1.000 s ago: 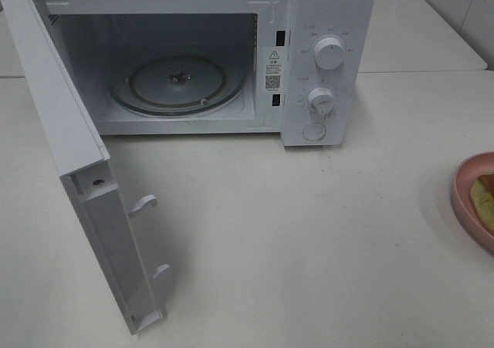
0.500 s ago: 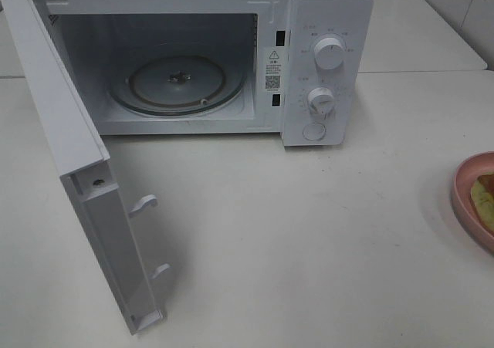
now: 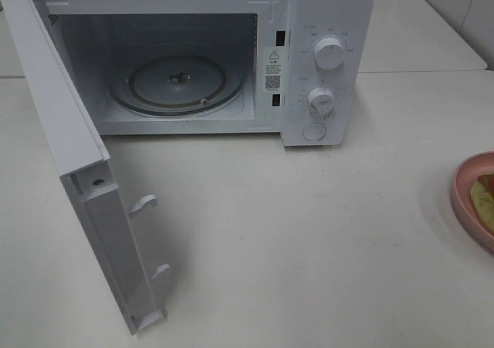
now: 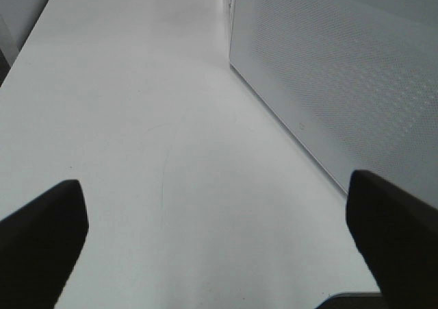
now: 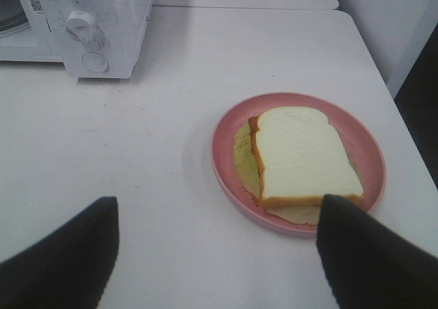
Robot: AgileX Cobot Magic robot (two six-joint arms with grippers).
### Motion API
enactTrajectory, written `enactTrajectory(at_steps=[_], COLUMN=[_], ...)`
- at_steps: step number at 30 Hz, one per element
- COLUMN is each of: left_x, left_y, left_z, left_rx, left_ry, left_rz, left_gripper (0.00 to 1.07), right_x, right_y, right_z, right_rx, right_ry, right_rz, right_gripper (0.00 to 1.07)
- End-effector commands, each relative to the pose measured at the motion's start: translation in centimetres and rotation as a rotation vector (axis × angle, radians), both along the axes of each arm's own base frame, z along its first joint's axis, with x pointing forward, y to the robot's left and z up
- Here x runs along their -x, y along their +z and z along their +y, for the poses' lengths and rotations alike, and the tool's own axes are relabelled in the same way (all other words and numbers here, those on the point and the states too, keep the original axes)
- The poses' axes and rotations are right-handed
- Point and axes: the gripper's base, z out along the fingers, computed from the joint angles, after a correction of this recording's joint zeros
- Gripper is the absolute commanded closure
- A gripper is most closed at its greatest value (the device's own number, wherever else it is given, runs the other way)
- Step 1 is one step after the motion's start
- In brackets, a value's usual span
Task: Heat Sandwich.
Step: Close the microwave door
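Only the finger ends of each arm show, wrist views only. Left gripper (image 4: 219, 247): two matte black fingers (image 4: 41, 244), broad blunt blocks with rounded corners, plain faces, no screws, markings or cables visible; a thin dark edge of the body shows between them. Right gripper (image 5: 215, 254): same matte black fingers (image 5: 61, 261), wedge-shaped with softly rounded upper edges, unmarked. Arms themselves don't appear in the high view.

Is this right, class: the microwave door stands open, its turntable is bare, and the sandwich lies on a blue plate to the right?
Not quite. The plate is pink, not blue, as the right wrist view shows. The rest holds: the microwave door stands open, the turntable is bare, and the sandwich lies on the plate to the right.
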Motion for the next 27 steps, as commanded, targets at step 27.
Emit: enactTrajectory(at_steps=[27], left_x=[0.15], left_y=[0.03], left_z=[-0.02], left_rx=[0.005], left_ry=[0.004], left_rz=[-0.028], left_gripper=[0.09], right_x=[0.4], right_y=[0.01], right_z=[0.0], right_rx=[0.006], right_ry=[-0.002], right_rz=[-0.033], right_gripper=[0.31])
